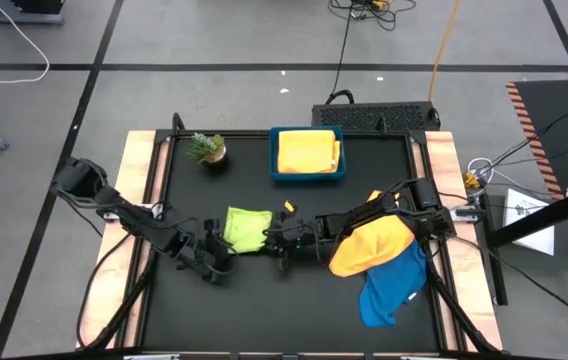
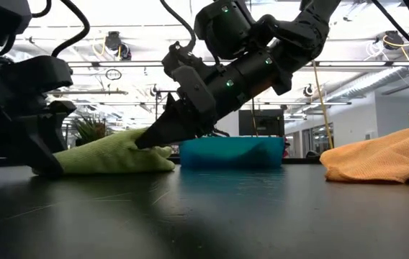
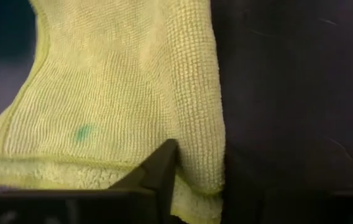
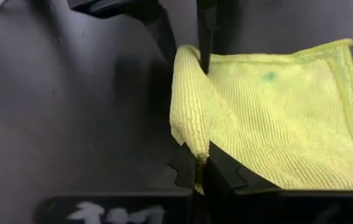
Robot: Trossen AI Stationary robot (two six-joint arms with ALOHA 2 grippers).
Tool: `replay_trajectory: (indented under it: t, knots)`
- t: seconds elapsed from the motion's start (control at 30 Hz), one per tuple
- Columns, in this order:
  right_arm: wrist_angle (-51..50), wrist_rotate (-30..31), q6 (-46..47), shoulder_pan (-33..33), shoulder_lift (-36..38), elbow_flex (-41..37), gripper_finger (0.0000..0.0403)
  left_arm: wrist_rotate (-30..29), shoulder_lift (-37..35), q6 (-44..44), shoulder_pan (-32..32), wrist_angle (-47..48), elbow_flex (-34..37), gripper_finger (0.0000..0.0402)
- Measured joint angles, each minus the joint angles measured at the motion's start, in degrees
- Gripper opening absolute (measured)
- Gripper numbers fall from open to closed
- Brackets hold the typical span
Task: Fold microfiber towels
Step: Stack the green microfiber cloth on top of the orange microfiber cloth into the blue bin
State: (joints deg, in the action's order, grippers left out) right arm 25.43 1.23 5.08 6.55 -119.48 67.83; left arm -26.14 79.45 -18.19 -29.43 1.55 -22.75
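A lime green towel [image 1: 247, 228] lies bunched on the black table between my two grippers, with one folded edge raised. My right gripper [image 4: 198, 165] comes in from the table's right and is shut on that fold. My left gripper [image 4: 187, 61] comes from the left and is open, one finger on each side of the fold's other end. In the low view the towel [image 2: 111, 155] is a low mound, with my right gripper [image 2: 143, 142] on it. An orange towel [image 1: 369, 245] lies on the table beneath my right arm, above a blue towel [image 1: 394, 285]. My right gripper pinches the raised folded edge [image 4: 192, 140] of the lime green towel between its two fingers, at the end nearest the table's right. It comes slanting down from the right, along the fold. The rest of the towel lies on the table. My left gripper's fingers [image 4: 204, 43] stand astride the fold's other end [image 4: 189, 68]; whether they touch it I cannot tell.
A blue tray [image 1: 276, 165] at the far middle holds a folded yellow towel [image 1: 309, 152]. A small potted plant [image 1: 207, 148] stands to its left. The blue towel lies by the table's right edge, partly under the orange one.
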Motion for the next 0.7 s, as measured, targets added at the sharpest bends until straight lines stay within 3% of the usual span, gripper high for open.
replay_trajectory:
  t: [0.17,0.53,0.7]
  knots:
    - [-0.6,0.05,-6.64,0.26,0.67,0.0,0.0039,1.22,0.1,2.18,0.15,0.32,-0.91,0.0016]
    - [-3.45,0.64,-16.78,0.65,6.52,0.04,0.0177,8.19,-2.14,-4.47,4.01,0.19,-1.11,0.0008]
    - [-2.34,1.82,-17.76,2.38,6.38,0.04,0.0218,10.53,-5.43,-6.09,5.91,-0.07,-1.11,0.0011]
